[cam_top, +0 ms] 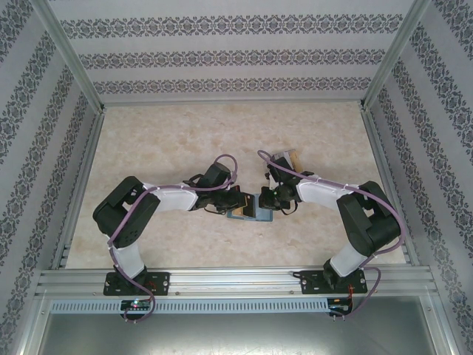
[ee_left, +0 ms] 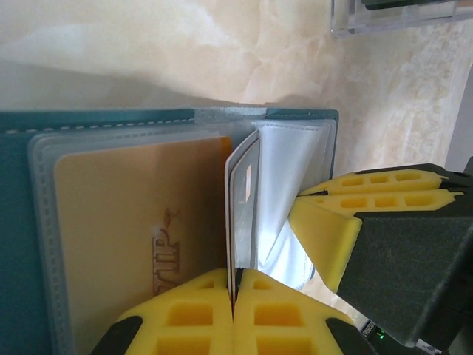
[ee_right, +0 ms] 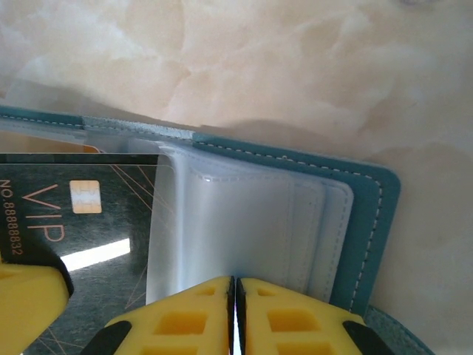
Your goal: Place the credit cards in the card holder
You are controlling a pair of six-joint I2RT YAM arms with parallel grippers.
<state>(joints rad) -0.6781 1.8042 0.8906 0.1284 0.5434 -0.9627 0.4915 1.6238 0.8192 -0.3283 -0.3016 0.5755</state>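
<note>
Pinching a clear pocket [ee_right: 244, 229] of the card holder [ee_right: 373, 214], the right gripper [ee_right: 234, 285] apparently steadied it for the dark card [ee_right: 96, 222] clenched in the left gripper [ee_left: 233, 285].

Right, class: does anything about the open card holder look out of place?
Yes. The dark grey card stands on edge near the spine of the card holder, pinched by the left gripper, not lying flat in a pocket like the tan card.
</note>
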